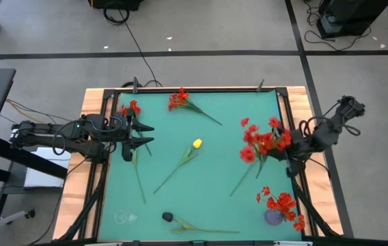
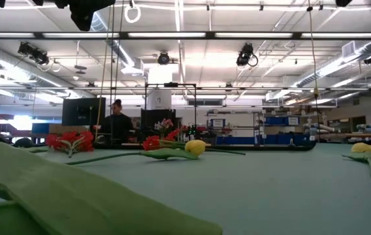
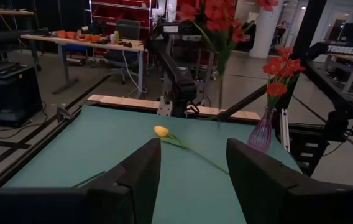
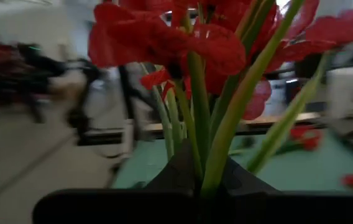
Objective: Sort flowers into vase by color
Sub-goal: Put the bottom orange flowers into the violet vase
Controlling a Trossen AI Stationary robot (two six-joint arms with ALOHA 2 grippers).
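Observation:
My right gripper [image 1: 286, 147] stands near the table's right edge, shut on a spray of red flowers [image 1: 262, 140]; the left wrist view shows that spray [image 3: 217, 12] held high. My left gripper [image 1: 141, 134] is open over the table's left part and touches nothing. A yellow tulip [image 1: 197, 143] lies mid-table on its side, also in the left wrist view [image 3: 161, 131]. A dark-headed flower [image 1: 168, 216] lies by the near edge. A red spray [image 1: 178, 99] lies near the far edge, another red spray [image 1: 131, 108] beside my left gripper. A purple vase [image 1: 274, 217] holds red flowers [image 1: 284, 203]. My right gripper pinches the red spray's bundled green stems [image 4: 201, 168] between its two fingers, a little below the blooms. The fingers come about level from the table's right side, across the stems. The blooms stand above the fingers, and the long stem [image 1: 242, 181] hangs down below them.
A clear glass vase [image 1: 124, 217] stands near the near-left corner. Black frame rails [image 1: 194, 89] run along the table's edges. A broad green leaf [image 2: 74, 196] lies close before the low camera. A person [image 2: 115, 124] stands in the room behind the table.

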